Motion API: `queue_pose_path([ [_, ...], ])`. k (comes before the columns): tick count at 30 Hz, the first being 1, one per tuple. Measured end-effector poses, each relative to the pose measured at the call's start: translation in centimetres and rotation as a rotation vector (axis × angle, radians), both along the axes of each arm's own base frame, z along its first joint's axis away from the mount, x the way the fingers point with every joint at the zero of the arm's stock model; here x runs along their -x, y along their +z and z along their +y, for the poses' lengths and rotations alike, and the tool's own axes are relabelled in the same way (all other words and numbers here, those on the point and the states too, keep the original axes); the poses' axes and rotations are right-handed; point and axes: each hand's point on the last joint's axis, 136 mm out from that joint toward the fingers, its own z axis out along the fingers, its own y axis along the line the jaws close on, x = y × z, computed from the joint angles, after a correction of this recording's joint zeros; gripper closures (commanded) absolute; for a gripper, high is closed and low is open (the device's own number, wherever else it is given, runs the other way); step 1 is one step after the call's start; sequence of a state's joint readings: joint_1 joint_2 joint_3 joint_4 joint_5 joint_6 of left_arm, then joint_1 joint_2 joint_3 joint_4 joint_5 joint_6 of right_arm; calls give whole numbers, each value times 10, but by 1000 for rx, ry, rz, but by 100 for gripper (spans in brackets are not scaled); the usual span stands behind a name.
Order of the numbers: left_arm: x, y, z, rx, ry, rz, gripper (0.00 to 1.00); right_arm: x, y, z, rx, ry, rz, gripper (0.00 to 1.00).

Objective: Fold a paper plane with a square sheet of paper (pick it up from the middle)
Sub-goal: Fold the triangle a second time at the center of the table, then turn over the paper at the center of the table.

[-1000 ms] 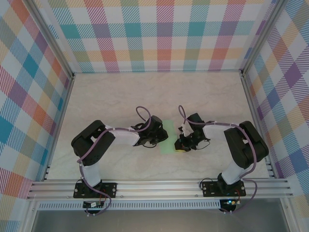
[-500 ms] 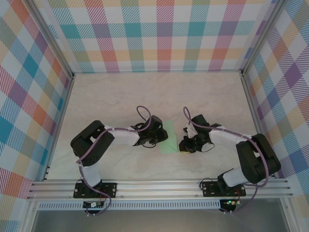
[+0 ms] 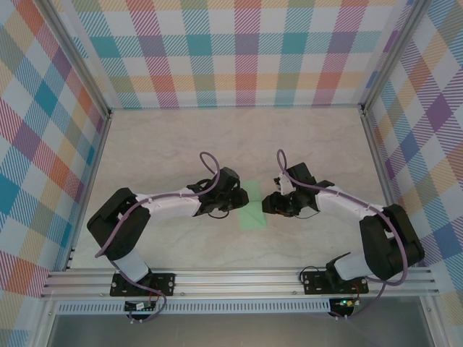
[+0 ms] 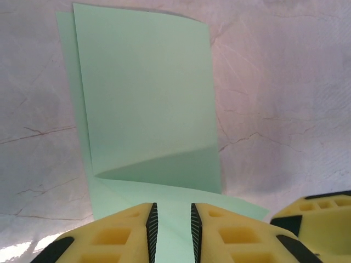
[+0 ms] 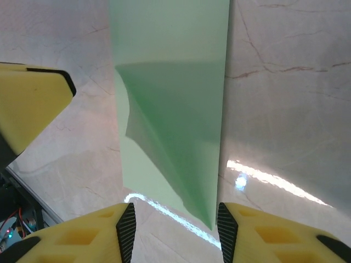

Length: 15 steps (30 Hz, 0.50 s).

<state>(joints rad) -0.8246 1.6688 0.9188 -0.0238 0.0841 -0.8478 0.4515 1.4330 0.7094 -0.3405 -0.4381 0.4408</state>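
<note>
Top external: paper plane [image 3: 252,210] sits between your grippers, long axis running near-to-far.
Your right gripper [image 5: 174,222] gapes; left gripper [image 4: 171,222], nearer, almost together over its edge, grip unclear.

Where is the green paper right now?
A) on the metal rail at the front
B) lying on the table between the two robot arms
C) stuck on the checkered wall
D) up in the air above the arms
B: the green paper lies on the marble table, with the left gripper on one side and the right gripper on the other.
</note>
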Motion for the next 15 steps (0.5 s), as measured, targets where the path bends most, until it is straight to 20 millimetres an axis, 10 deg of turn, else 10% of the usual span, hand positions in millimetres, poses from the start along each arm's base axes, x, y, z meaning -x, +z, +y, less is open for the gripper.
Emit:
queue_pose_path([
  [15, 2, -42, -17, -14, -45, 97, 81, -3, -21, 7, -5, 26, 60, 55],
])
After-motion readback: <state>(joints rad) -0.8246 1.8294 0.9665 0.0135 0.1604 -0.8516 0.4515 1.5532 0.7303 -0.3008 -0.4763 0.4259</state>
